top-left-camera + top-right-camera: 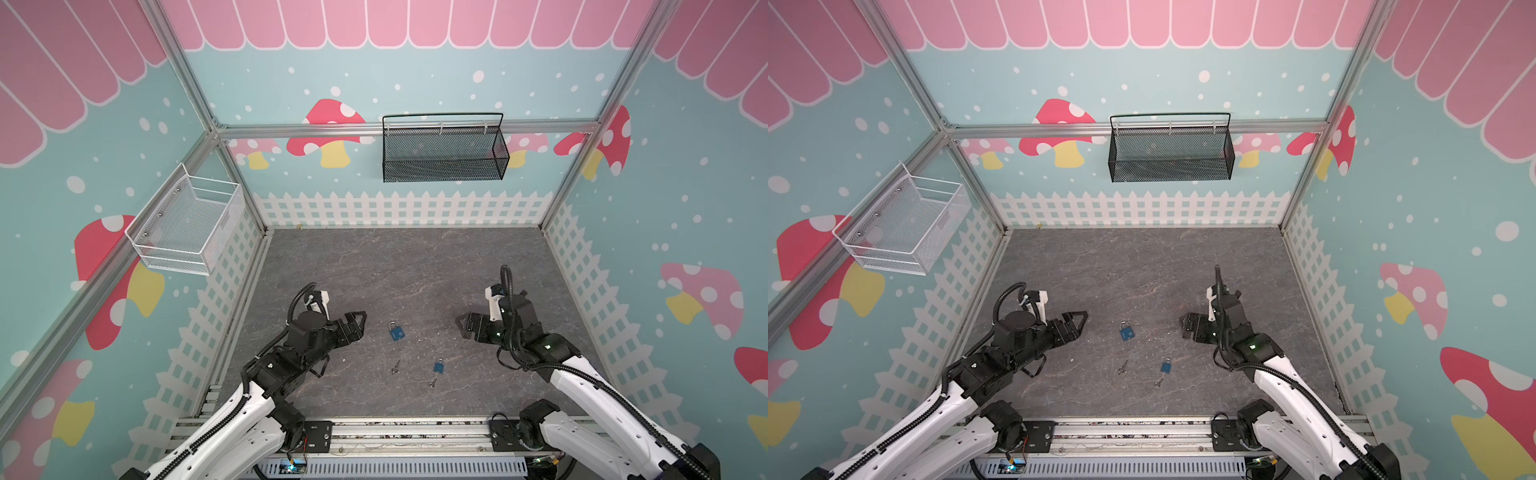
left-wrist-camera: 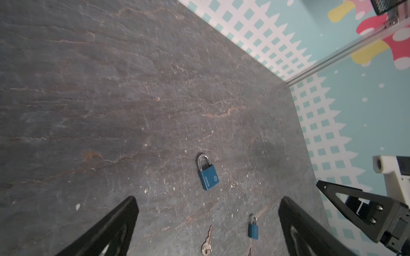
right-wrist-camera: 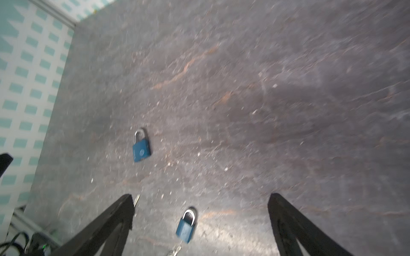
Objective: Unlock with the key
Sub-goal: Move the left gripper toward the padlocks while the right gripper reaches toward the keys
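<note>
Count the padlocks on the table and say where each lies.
2. The larger padlock lies flat on the table; the smaller padlock lies closer to the robot, to its right. No others show.

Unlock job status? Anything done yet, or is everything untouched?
Done: nothing visible. The larger padlock and smaller padlock lie flat on the table, shackles apparently shut. In hand: nothing; left gripper and right gripper are open and empty, either side of the larger padlock. Left: grasp a key (a second key lies nearby), steady a lock, insert, turn.
</note>
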Robot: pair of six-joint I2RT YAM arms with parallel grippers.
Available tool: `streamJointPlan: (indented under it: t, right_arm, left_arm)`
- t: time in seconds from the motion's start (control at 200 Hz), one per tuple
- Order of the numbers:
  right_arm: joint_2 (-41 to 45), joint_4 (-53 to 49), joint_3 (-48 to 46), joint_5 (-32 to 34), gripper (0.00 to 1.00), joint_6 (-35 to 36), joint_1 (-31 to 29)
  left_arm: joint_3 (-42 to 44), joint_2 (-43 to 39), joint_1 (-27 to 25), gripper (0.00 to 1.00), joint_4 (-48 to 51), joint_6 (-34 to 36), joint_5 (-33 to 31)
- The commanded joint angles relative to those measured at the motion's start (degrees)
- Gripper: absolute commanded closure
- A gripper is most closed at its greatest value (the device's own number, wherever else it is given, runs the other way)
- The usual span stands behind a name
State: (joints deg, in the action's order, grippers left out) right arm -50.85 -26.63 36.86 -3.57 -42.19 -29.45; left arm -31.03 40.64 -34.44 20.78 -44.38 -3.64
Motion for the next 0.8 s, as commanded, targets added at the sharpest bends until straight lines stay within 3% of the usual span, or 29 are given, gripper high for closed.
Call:
streamJointPlan:
  t: [0.0, 0.205, 0.305, 0.555, 0.795]
  right_arm:
    - [-1.8, -8.8, 1.4, 5.5, 0.03, -8.6, -7.4]
    - [-6.4, -15.1, 2.7, 11.1, 0.04, -22.2, -24.8]
    - [-7.8, -16.0, 2.1, 12.0, 0.06, -28.9, -30.5]
    - [-12.8, -10.8, 0.8, 10.7, 0.12, -36.5, -35.9]
    - [-20.7, -10.5, 2.9, 15.2, 0.17, -40.3, -37.2]
  left_arm:
    - [-1.9, 1.2, -3.6, 0.01, 3.0, -3.3, -2.7]
    - [-1.9, 2.8, -11.7, 0.04, 3.3, -7.2, -5.5]
    - [-1.7, 2.8, -14.5, 0.04, 4.7, -8.7, -7.2]
    - [1.0, 0.5, -15.4, 0.04, 5.9, -11.0, -6.6]
    - [1.4, 0.4, -15.4, 0.03, 7.1, -9.9, -5.3]
